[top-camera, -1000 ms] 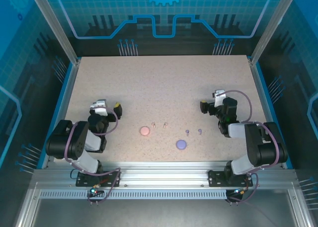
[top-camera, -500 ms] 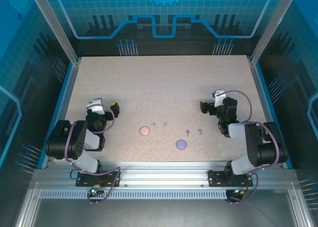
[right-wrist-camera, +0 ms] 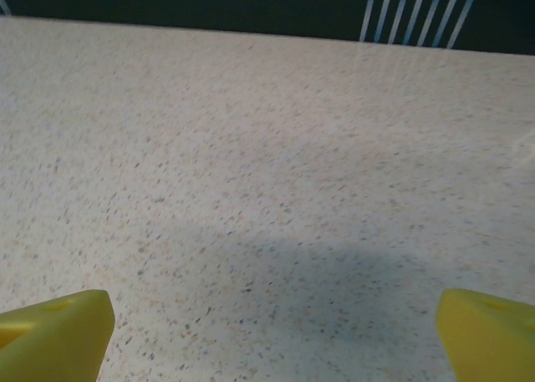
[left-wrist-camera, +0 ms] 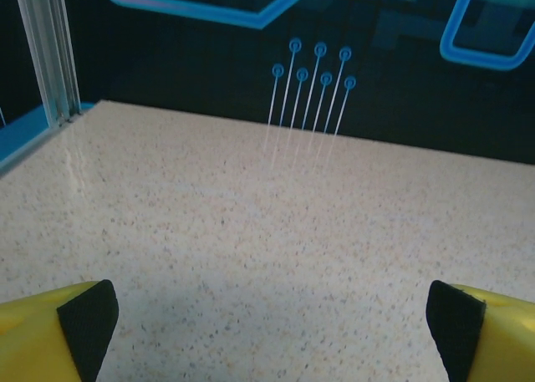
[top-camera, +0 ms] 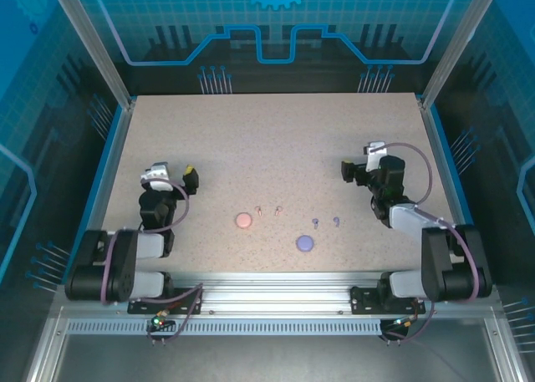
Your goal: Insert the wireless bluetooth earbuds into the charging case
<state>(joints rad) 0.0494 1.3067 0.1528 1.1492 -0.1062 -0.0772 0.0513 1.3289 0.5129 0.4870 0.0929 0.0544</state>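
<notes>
Lying apart from both cases on the speckled beige table (top-camera: 276, 140): two tiny pale pink stemmed earbuds (top-camera: 259, 209) at 2 o'clock of the round pink case (top-camera: 243, 220), and two tiny purple stemmed earbuds (top-camera: 315, 222) at 1 o'clock of the round purple case (top-camera: 305, 243). Showing too small for reading any marking. Standing spread wide and grasping nothing: left gripper (top-camera: 173, 178) at 9 o'clock of the cases, right gripper (top-camera: 359, 160) at 2 o'clock. Being cut off at the wrist views' lower corners: yellow fingertips (left-wrist-camera: 33, 340).
</notes>
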